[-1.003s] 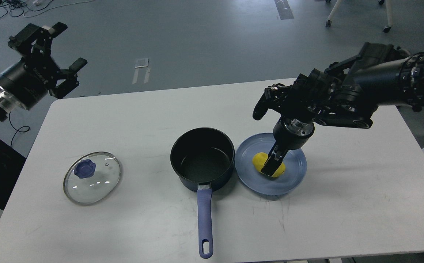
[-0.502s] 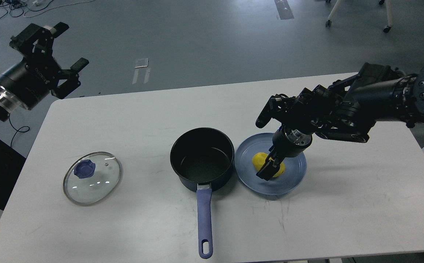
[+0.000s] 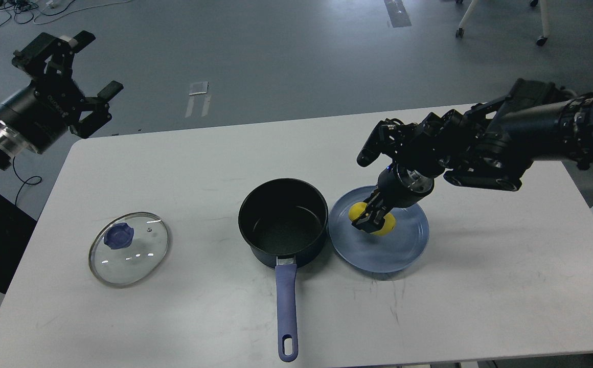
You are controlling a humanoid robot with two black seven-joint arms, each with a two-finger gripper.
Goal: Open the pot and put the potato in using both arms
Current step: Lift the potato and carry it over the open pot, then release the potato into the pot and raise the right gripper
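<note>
**Pot lies to the left of the held potato**

On the white bench [image 3: 174, 168], the open pot [image 3: 282, 222] sits just left of the blue plate [image 3: 404, 245]. Over that plate, the right pincer [image 3: 370, 221] is clamped on the yellow potato [image 3: 375, 221]. The left pincer [image 3: 69, 76] hangs spread and empty, well apart.

Lid [image 3: 129, 248] left of pot [image 3: 282, 221], plate [image 3: 378, 228] right

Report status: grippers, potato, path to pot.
Right gripper shut on potato, over plate. Left gripper open, off table. Pot open, lid aside. Path clear.
</note>
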